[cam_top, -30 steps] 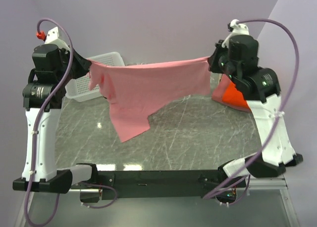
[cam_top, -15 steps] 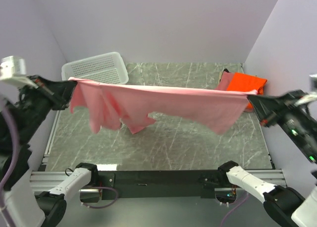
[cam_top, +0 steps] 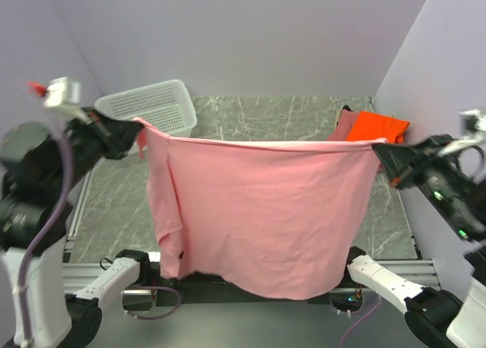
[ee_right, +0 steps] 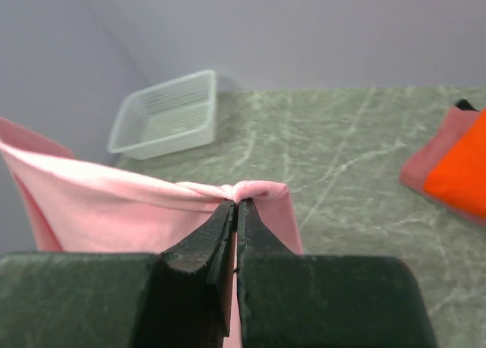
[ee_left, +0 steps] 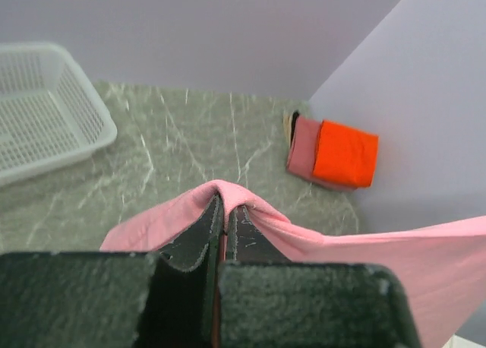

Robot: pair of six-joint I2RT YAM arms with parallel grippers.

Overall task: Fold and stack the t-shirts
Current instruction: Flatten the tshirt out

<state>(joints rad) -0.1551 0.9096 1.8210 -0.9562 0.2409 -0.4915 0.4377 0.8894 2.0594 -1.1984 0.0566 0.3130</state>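
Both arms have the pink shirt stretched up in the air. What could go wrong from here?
The left gripper and right gripper each pinch the shirt by only a small fold at its top edge, so a slip would drop that side. The hem hangs down by the arm bases and may snag there. Its left side hangs doubled, so it may land creased.

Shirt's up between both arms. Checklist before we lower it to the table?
1. Left gripper shut on a light pink shirt corner: ok.
2. Right gripper shut on the other corner: ok.
3. Top edge taut between grippers: ok.
4. Shirt hangs flat: not ok, its left side is doubled over.
5. Hem clear of table: cannot tell from above.
6. Orange shirt and basket out of the lowering path: ok, both at far corners.
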